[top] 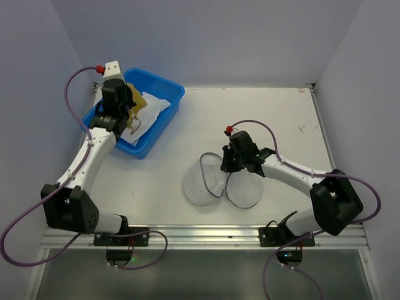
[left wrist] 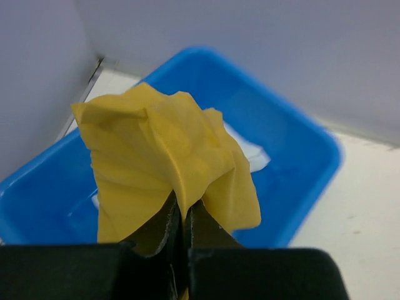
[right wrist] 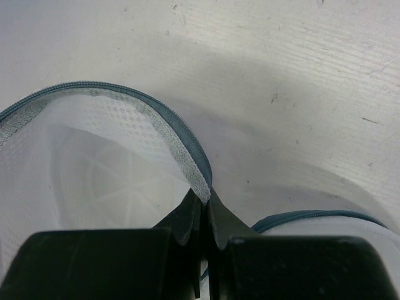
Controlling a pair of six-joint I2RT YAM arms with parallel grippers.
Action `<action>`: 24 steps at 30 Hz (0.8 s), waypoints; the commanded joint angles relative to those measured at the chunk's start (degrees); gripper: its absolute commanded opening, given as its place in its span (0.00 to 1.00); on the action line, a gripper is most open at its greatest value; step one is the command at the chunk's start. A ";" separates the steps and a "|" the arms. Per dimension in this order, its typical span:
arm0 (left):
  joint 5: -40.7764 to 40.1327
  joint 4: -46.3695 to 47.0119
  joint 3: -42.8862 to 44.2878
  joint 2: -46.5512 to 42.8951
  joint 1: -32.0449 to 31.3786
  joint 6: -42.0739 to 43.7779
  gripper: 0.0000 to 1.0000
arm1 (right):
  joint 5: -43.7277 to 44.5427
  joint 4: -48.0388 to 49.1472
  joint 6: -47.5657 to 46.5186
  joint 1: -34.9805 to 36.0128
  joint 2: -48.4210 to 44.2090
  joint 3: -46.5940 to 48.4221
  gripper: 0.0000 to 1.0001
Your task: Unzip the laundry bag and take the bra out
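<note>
The white mesh laundry bag lies unzipped in the middle of the table, its lid spread to the right and its dark zipper band showing. My right gripper is shut on the bag's zipper rim. The mustard-yellow bra hangs crumpled above the blue tub, and my left gripper is shut on its fabric.
The blue plastic tub stands at the back left near the wall, with a flat white cloth inside it. Walls close in the table on the left, back and right.
</note>
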 commanded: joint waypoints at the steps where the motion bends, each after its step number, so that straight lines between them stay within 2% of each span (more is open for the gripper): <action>1: 1.32 -6.15 1.75 6.66 6.43 3.40 0.00 | 0.43 0.42 -1.14 0.05 -1.82 0.88 0.00; 4: 4.22 -5.53 3.68 13.95 9.78 3.66 0.00 | 0.43 0.42 -1.40 0.14 -1.38 0.88 0.00; 5: 4.66 -5.62 5.34 16.06 10.40 3.58 0.04 | 0.34 0.50 -1.40 0.14 -1.29 0.79 0.00; 6: 5.62 -6.23 6.23 19.47 10.84 3.58 0.12 | 0.25 0.59 -1.40 0.14 -1.12 0.87 0.00; 7: 6.41 -6.76 7.28 20.99 11.63 3.58 0.32 | 0.17 0.59 -1.40 0.05 -1.03 0.88 0.00; 9: 10.01 -9.04 10.27 23.63 11.90 2.88 0.54 | 0.25 0.59 -1.40 0.14 -0.59 1.23 0.02; 10: 10.98 -9.83 11.24 23.72 11.90 2.35 0.73 | 0.25 0.59 -1.58 0.05 -0.50 1.40 0.03; 12: 14.74 -10.19 11.07 21.46 11.90 0.33 0.83 | 0.34 0.33 -2.02 0.14 -0.06 2.36 0.06; 14: 17.74 -11.50 9.41 17.69 11.90 -1.77 0.89 | -0.10 -0.20 -3.15 0.14 0.81 4.29 0.08; 18: 24.42 -13.88 4.23 8.54 10.41 -4.50 0.91 | -0.36 -1.43 -5.79 0.22 2.14 7.37 0.09; 20: 27.15 -13.97 -0.86 2.32 6.82 -5.82 0.91 | -0.19 -1.87 -7.38 0.31 2.93 9.04 0.11; 21: 27.16 -14.06 -2.54 0.28 2.45 -6.44 0.90 | -0.19 -1.96 -7.82 0.31 3.28 9.57 0.12; 24: 27.77 -14.32 -9.83 -5.00 -4.25 -9.77 0.84 | -1.15 -3.71 -8.70 0.31 4.94 12.12 0.20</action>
